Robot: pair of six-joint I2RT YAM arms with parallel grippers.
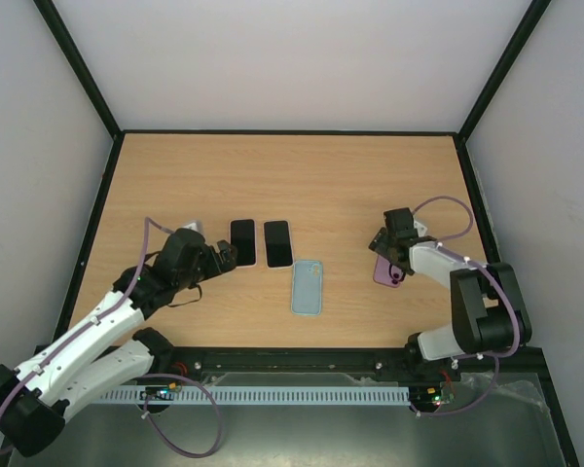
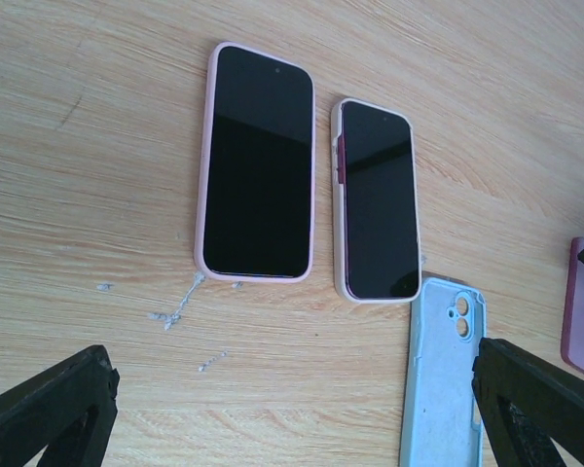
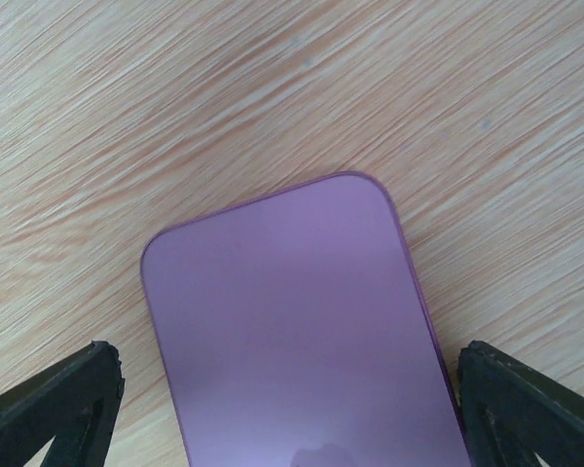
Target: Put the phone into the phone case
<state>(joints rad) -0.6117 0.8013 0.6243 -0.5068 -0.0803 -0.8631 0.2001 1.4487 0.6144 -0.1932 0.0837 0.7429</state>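
A purple phone (image 1: 390,271) lies back up on the table at the right; it fills the right wrist view (image 3: 292,331). My right gripper (image 1: 383,249) is open and low over it, one finger (image 3: 54,404) on each side of its end. An empty light blue phone case (image 1: 308,287) lies inside up in the middle, also in the left wrist view (image 2: 446,375). My left gripper (image 1: 218,256) is open and empty, just left of the cased phones, with bare wood between its fingers (image 2: 49,409).
Two phones sit in cases side by side, screens up: one in a pink case (image 1: 242,242) (image 2: 258,161), one in a white case (image 1: 277,243) (image 2: 378,199). Small white crumbs (image 2: 175,306) lie on the wood. Black frame rails edge the table.
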